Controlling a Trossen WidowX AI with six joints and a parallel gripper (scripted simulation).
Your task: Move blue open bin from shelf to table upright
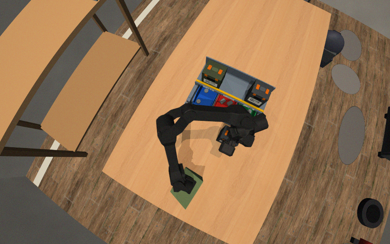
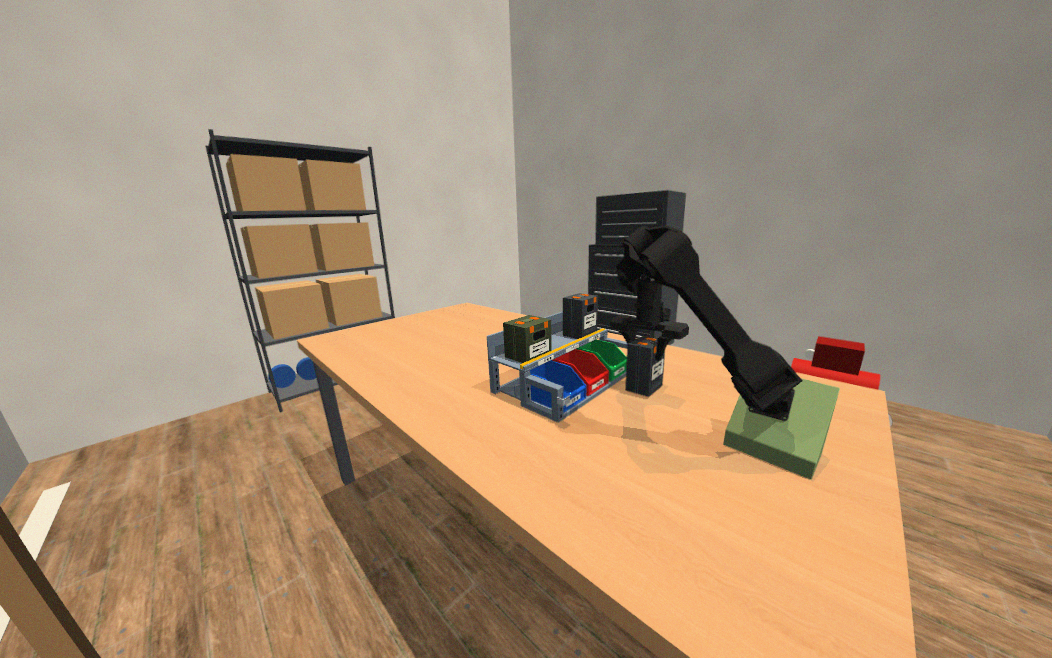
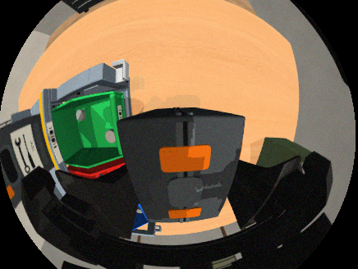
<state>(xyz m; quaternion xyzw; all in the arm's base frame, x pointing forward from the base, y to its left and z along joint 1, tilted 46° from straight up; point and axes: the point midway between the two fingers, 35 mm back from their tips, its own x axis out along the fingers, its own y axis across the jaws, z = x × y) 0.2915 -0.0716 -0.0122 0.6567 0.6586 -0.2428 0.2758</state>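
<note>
The blue open bin sits upright at one end of the lower level of the grey shelf. Two round grey parts show inside it in the top view. My gripper is shut on a dark grey case with orange latches. It holds the case upright in front of the shelf, near the green bin. Whether the case's base touches the table is not clear.
A red bin and a green bin share the lower level. An olive case and another dark case stand on top. The arm's green base block stands on the table.
</note>
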